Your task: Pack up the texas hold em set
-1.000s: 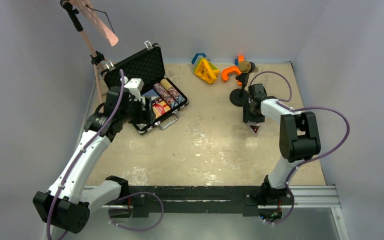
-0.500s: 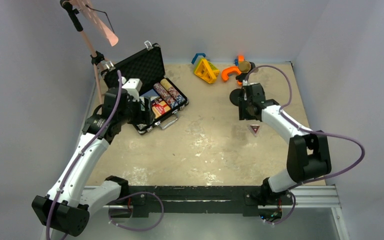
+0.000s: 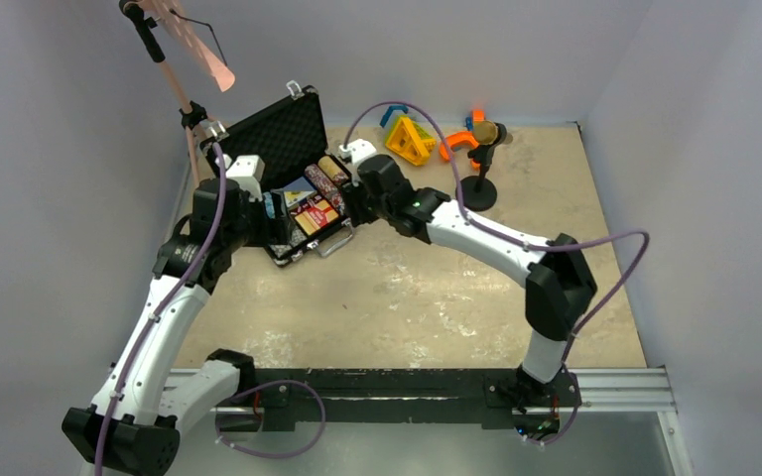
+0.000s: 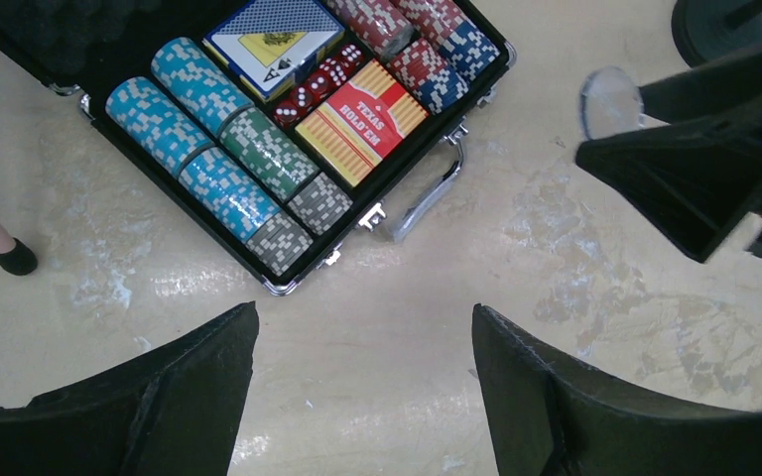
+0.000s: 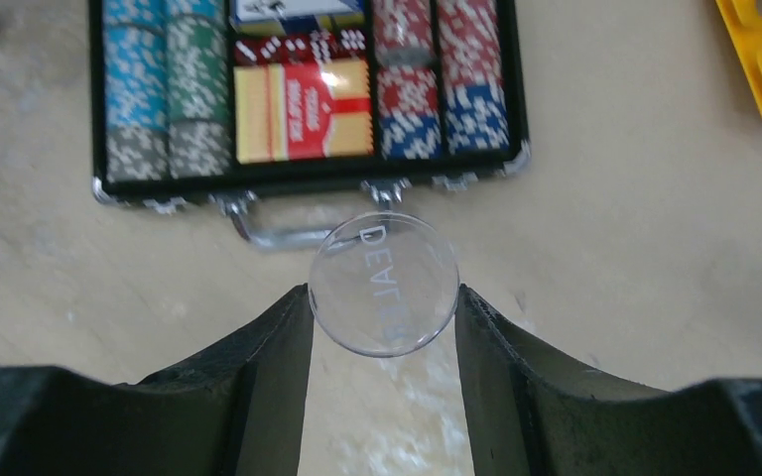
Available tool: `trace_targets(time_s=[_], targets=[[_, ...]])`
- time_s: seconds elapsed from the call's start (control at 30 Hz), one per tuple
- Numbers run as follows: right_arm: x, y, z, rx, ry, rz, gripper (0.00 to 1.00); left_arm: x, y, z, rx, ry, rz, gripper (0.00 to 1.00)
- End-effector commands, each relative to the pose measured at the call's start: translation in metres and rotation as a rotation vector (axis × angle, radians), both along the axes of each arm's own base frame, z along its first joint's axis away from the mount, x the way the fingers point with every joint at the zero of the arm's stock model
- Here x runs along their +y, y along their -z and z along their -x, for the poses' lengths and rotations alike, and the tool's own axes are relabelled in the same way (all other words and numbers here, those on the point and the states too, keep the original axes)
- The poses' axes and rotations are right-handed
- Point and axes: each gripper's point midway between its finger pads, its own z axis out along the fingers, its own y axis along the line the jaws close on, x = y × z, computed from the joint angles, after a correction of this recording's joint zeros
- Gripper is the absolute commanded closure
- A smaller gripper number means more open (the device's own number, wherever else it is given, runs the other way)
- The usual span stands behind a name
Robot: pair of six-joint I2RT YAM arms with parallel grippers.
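The black case lies open at the far left of the table, lid propped up at the back, its tray filled with rows of chips on both sides and, in the middle, a blue card deck, red dice and a red card deck. The right gripper grasps a clear disc with pale lettering by its edges, above the table just in front of the case's metal handle. The left gripper hovers over bare table by the case's front corner, jaws spread wide and holding nothing.
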Motion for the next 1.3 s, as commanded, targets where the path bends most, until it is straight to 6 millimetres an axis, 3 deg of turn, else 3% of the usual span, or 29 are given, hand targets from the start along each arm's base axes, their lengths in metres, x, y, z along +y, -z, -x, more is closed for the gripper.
trace_targets(time_s=[0.0,0.2,0.33,0.43,0.77,0.97,1.17,1.27], targets=[[0.059,-0.021,-0.031,-0.122,-0.061,-0.074,0.85,0.010,-0.013,-0.007,-0.077,-0.062,-0.006,0.18],[0.107,0.011,-0.046,-0.128,-0.123,-0.047,0.83,0.014,-0.017,-0.005,-0.098,-0.083,-0.008,0.17],[0.121,0.034,-0.047,-0.120,-0.150,-0.001,0.82,0.013,-0.017,-0.006,-0.096,-0.078,-0.002,0.17],[0.127,0.051,-0.048,-0.101,-0.156,0.027,0.81,0.012,-0.016,-0.006,-0.092,-0.074,0.000,0.17],[0.141,0.077,-0.056,-0.086,-0.174,0.068,0.78,0.010,-0.015,-0.007,-0.086,-0.067,0.005,0.17],[0.139,0.085,-0.059,-0.079,-0.161,0.098,0.75,0.009,-0.013,-0.007,-0.081,-0.063,0.006,0.16],[0.140,0.088,-0.061,-0.080,-0.164,0.112,0.62,0.008,-0.012,-0.007,-0.075,-0.062,0.006,0.16],[0.140,0.090,-0.062,-0.084,-0.173,0.126,0.48,0.008,-0.012,-0.008,-0.075,-0.059,0.008,0.16]])
